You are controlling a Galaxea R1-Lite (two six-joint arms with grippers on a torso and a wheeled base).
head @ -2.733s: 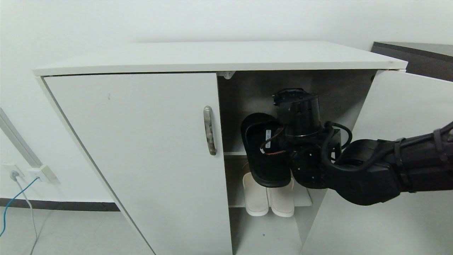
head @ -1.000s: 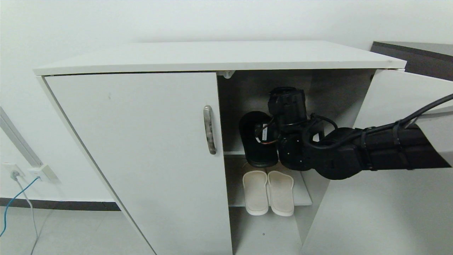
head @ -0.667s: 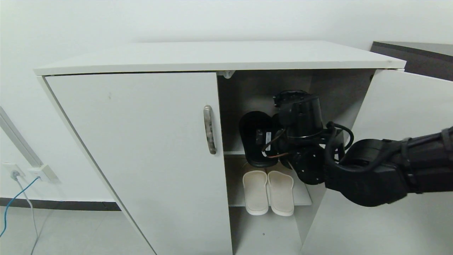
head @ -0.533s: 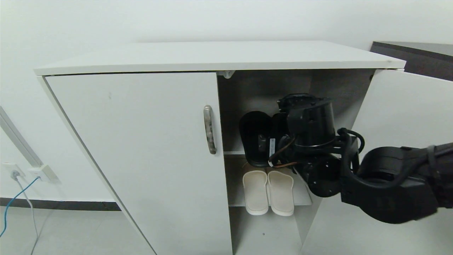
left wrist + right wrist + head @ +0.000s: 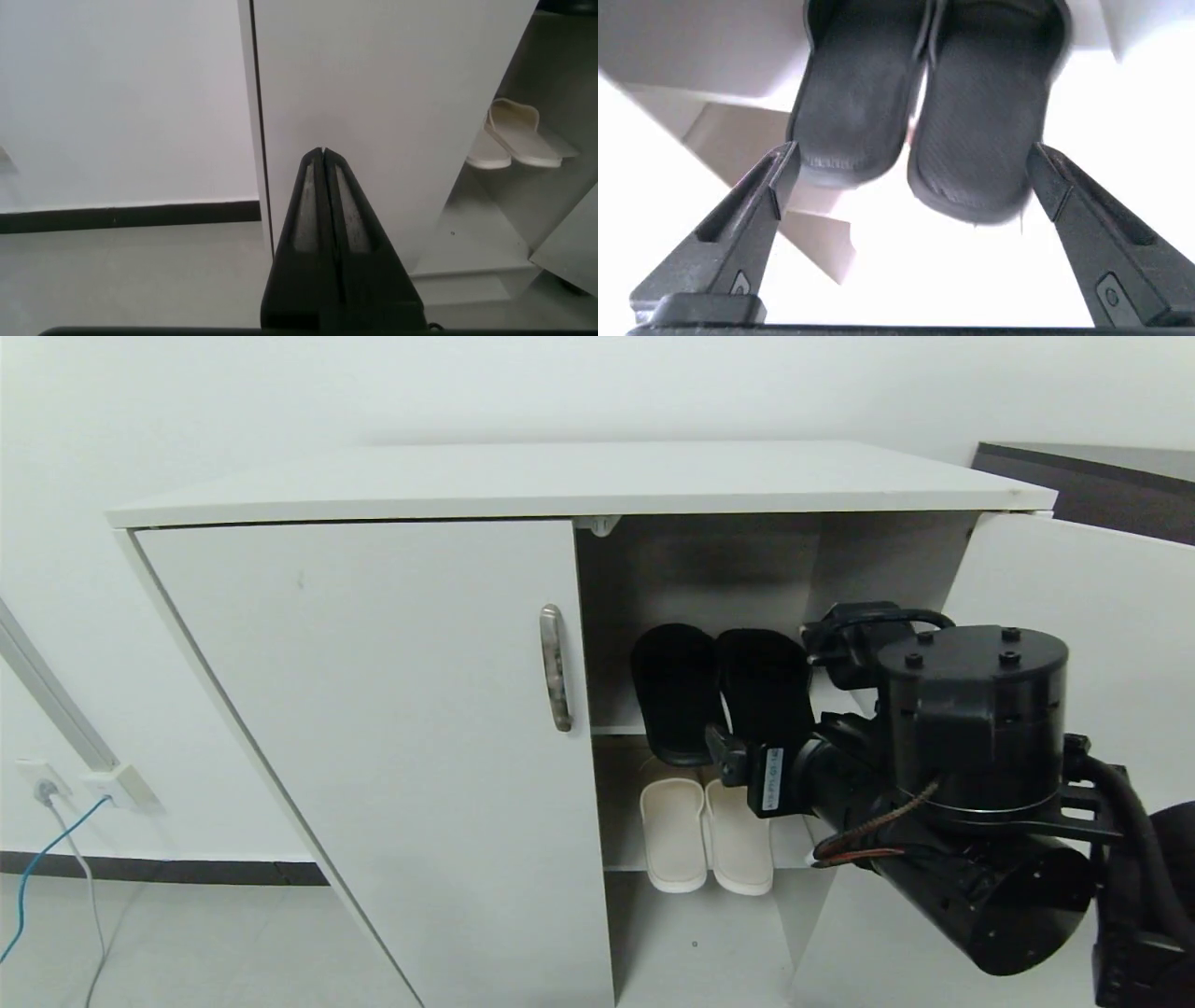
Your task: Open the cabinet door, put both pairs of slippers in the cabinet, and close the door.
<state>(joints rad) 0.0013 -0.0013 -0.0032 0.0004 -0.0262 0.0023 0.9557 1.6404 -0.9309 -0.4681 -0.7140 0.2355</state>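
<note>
White cabinet (image 5: 560,485) with its right door (image 5: 1074,616) swung open, two pairs of slippers inside, and a black robot gripper just in front of the opening.

The black slippers (image 5: 719,695) are a matte pair with ribbed soles. They sit side by side on the cabinet's upper shelf, heels jutting slightly past the shelf's front edge. The white slippers (image 5: 705,831) lie side by side on the shelf below, heels also overhanging. The right gripper (image 5: 912,159) hangs just outside the cabinet opening, level with the black pair. Its fingers are spread wide and empty, and the two black heels lie ahead of the fingertips, apart from them. The left gripper (image 5: 322,159) has its fingers pressed together and holds nothing. It points at the cabinet's closed left door (image 5: 373,709), well apart from both pairs.
</note>
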